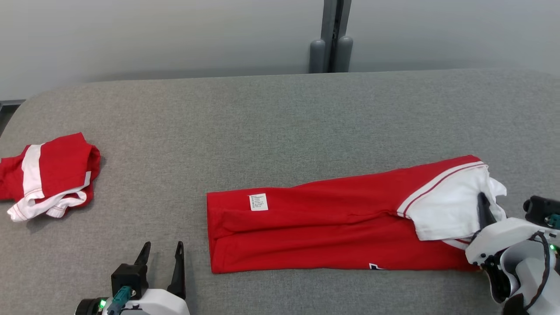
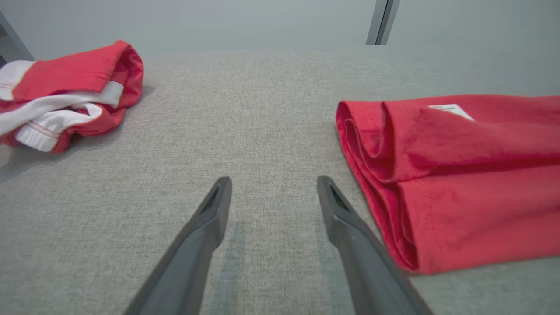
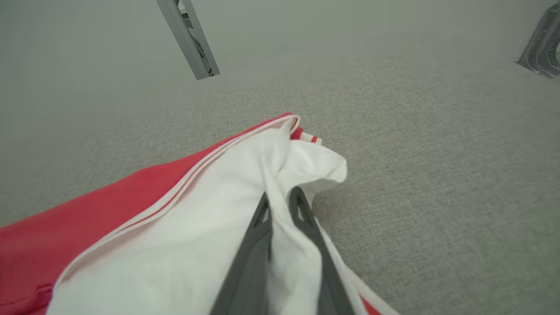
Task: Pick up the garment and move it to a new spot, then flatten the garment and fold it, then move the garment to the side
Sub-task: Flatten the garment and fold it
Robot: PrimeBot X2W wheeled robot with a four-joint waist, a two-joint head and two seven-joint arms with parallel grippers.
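Grey cloth-topped bench [image 1: 280, 113], with a pale wall behind it. A grey post [image 1: 331, 39] stands upright past the far edge.

The garment [image 1: 323, 227] is red with a white right end. It lies folded into a long strip across the right half of the bench, close to the front edge. A white care label [image 1: 258, 202] faces up near its left end.

A second garment [image 1: 48, 175], red and white, is bunched at the far left edge, well apart from the strip. Bare bench cloth lies between the two.

Left wrist view: the strip's left end shows stacked hem layers, the top fold curled over. The head view flattens this into a plain edge.

Right wrist view: a ridge of white cloth runs up between the two dark fingers. In the head view one finger lies over the white cloth and the other is hidden.

The left gripper [image 1: 162, 246] sits low at the front left, fingers pointing across the bench. Its jaws are spread and released, just beside the strip's left end and not touching it.

The right gripper [image 3: 280, 194] is at the strip's right end, white wrist housing angled in toward the cloth. Its jaws are clenched on the white fold.
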